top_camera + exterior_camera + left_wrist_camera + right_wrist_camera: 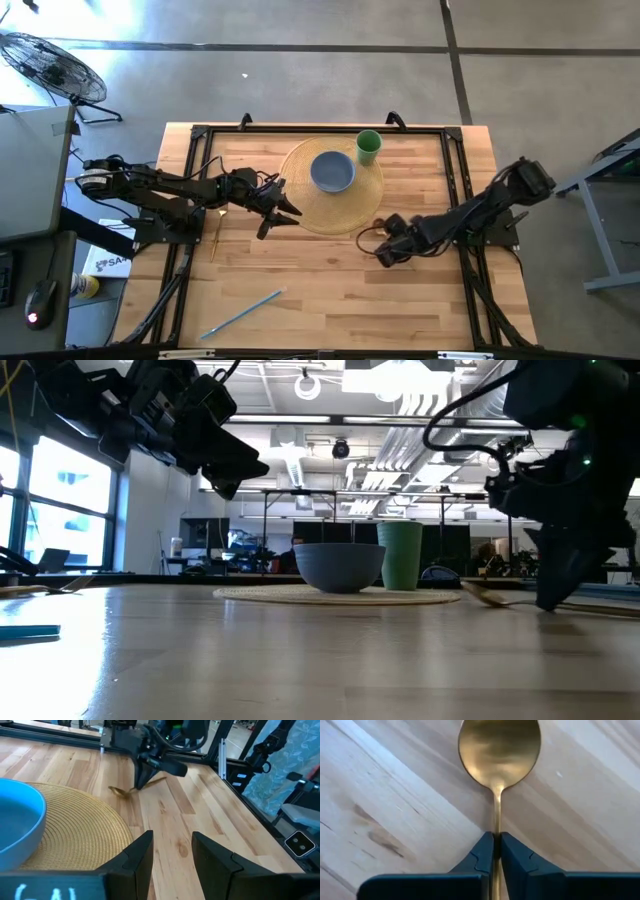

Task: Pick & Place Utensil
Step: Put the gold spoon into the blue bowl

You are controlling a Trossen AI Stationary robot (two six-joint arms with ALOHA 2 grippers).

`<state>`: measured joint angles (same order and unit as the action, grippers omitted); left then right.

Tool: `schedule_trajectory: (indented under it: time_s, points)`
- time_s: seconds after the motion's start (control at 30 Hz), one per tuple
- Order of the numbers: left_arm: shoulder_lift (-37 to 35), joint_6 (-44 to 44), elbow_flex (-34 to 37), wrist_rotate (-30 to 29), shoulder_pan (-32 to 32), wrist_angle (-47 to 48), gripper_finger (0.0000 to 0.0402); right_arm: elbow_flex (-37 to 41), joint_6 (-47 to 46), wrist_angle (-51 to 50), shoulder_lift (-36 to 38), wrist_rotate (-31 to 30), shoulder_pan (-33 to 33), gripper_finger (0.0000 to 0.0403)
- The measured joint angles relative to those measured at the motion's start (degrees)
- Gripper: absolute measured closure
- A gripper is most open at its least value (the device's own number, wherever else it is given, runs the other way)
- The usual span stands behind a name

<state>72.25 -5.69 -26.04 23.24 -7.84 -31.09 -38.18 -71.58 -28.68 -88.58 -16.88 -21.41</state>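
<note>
A gold spoon [499,750] is in my right gripper [496,836], which is shut on its handle, low over the table just off the near right edge of the round woven mat [300,215]. In the left wrist view the spoon [120,792] points toward the mat. My right gripper [380,244] also shows in the high view. My left gripper [172,852] is open and holds nothing; it hovers above the table at the mat's left edge [283,212]. A blue bowl [332,170] and a green cup [368,147] stand on the mat. My right gripper pinches the spoon's thin handle [496,817] between its two fingers, a short way behind the bowl. The fingers slant steeply down from the table's right and cross the handle. The spoon is about level, close to the table top beside the mat.
A second gold utensil [214,238] lies on the table under my left arm. A light blue utensil [240,315] lies near the table's near edge. A black frame [320,131] runs around the work area. Bare wood lies between the mat and the near edge.
</note>
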Motion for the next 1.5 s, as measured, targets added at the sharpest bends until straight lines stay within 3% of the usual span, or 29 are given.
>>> schedule_trajectory:
  time_s: [0.4, 0.67, 1.17, 1.4, 1.5]
  points:
    - [0.0, 1.1, 0.0, -1.1, 0.0, -0.4, 0.0269, 0.2, 5.2, 6.3, -1.9, -14.0, -0.9, 0.0326]
    - [0.0, 1.1, 0.0, -1.1, 0.0, 1.2, 0.0269, 0.0, 6.5, 8.8, -5.7, -15.6, -2.0, 0.0324]
    - [0.0, 1.0, 0.0, -1.4, 0.0, 1.3, 0.0269, 0.2, 4.9, 9.6, -5.6, -32.9, -12.2, 0.0322]
    - [0.0, 0.9, 0.0, -1.4, 0.0, 1.3, 0.0269, 5.6, -1.9, 11.1, -5.5, -31.4, -12.3, 0.0322]
    - [0.0, 0.9, 0.0, -1.4, 0.0, 1.3, 0.0269, 9.6, -2.7, 18.1, -5.4, -30.3, -11.9, 0.0322]
